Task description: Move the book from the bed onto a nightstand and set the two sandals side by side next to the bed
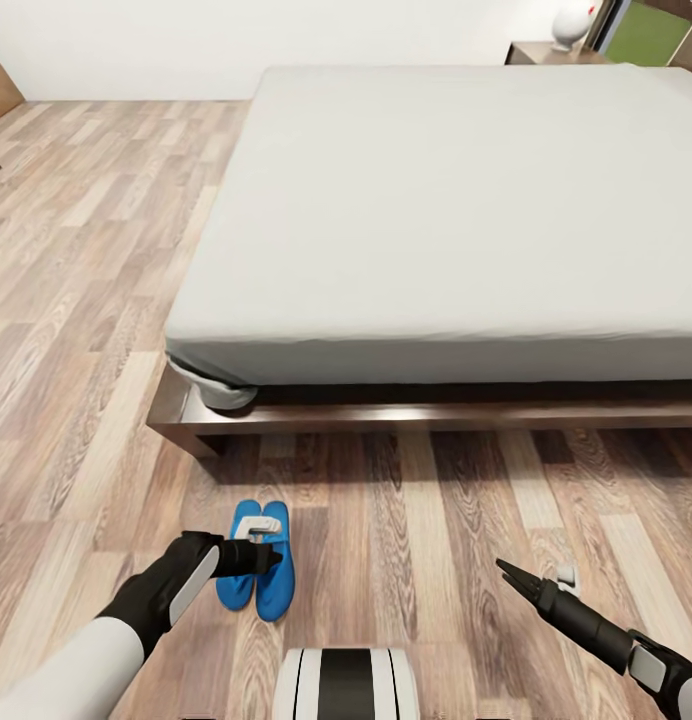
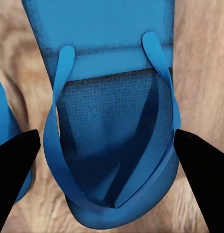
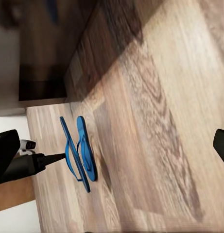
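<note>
Where the bed (image 1: 436, 230) ends, two sandals (image 1: 258, 568) side by side at 7 o'clock, one on the floor; left tool (image 1: 254, 556) holding the other just above it. Probably light, floppy; best pinched across sole edges.

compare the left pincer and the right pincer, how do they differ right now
The left pincer hangs directly over the two sandals, its fingers holding one of them off the floor. The right pincer is over bare wood floor, well to the side of the pair, with nothing between its fingers. Both are dark-fingered and low near the bed.
</note>
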